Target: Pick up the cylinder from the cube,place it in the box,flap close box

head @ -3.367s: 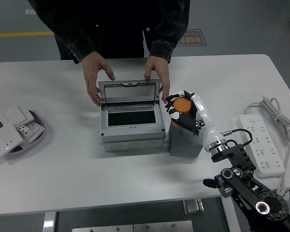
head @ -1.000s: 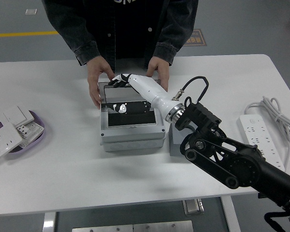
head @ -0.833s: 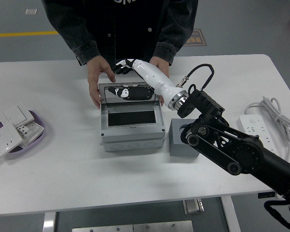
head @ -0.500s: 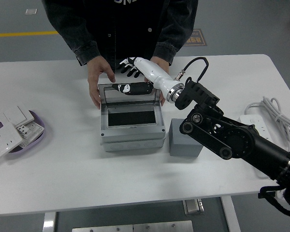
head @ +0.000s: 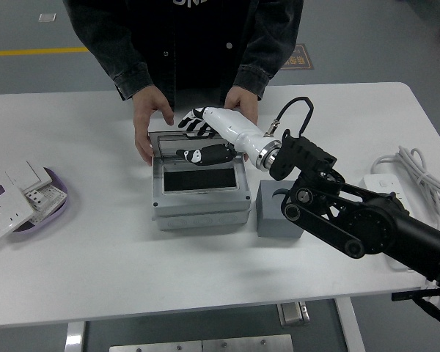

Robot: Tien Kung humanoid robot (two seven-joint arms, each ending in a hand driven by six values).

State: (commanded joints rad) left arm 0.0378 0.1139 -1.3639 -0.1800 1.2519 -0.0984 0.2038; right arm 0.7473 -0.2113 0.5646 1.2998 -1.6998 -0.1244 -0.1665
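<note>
The robot's white right hand (head: 196,122), fingers spread and empty, moved close to the raised clear lid (head: 198,144) of the grey plastic box (head: 199,202). A person's hands (head: 148,111) steadied the box; grey cube (head: 277,217) alongside; cylinder not visible.

Bright, even light from overhead falls on the white bench (head: 205,249), casting only soft, short shadows beside the objects. The clear lid of the box (head: 199,147) is partly hidden by the robot's right hand (head: 199,121). The picture is sharp throughout, with no noticeable glare or blur.
</note>
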